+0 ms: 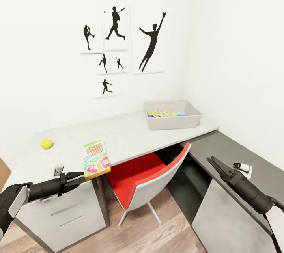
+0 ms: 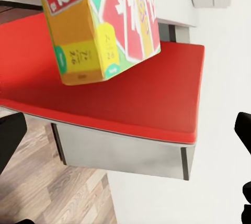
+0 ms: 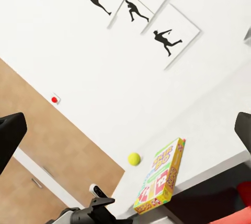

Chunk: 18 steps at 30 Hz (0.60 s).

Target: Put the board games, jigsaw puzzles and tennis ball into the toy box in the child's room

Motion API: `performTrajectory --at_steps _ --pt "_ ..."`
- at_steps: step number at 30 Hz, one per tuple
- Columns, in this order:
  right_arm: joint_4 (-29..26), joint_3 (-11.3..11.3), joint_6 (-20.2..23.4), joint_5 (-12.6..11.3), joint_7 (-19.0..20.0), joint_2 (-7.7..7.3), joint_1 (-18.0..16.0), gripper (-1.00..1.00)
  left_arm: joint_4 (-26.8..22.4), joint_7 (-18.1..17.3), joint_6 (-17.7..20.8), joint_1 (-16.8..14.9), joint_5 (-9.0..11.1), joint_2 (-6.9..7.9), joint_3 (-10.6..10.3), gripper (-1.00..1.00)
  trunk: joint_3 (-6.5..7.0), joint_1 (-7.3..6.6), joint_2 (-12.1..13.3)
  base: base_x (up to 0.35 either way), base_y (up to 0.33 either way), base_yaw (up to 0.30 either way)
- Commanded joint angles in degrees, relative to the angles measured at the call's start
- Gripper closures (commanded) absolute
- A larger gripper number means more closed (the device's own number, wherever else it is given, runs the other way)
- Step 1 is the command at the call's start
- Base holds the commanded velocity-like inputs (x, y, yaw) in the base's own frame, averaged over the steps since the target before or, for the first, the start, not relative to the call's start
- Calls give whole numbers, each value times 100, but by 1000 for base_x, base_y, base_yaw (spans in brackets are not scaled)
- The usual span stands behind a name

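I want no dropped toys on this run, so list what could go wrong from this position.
1. The Skip-Bo box overhangs the front edge of the table, above the red chair. A nudge from the left gripper, which sits just beside it, could tip it off.
2. The tennis ball lies loose on the table and may roll if bumped.
3. The toy box stands at the far end, so carrying means a long reach.

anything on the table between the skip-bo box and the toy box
No. In the head view the stretch of table from the Skip-Bo box to the toy box is bare.
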Motion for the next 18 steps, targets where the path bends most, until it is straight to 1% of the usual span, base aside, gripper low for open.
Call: performTrajectory --at_steps 1,18 --pt "1 -2 36 -28 1 3 -4 -100 1 -23 23 -4 -11 0 9 -100 -24 23 -45 0 0 0" --pt "1 -1 30 -27 -1 12 -4 -100 1 -23 14 -4 -3 0 12 -100 -329 396 -727 0 0 0"
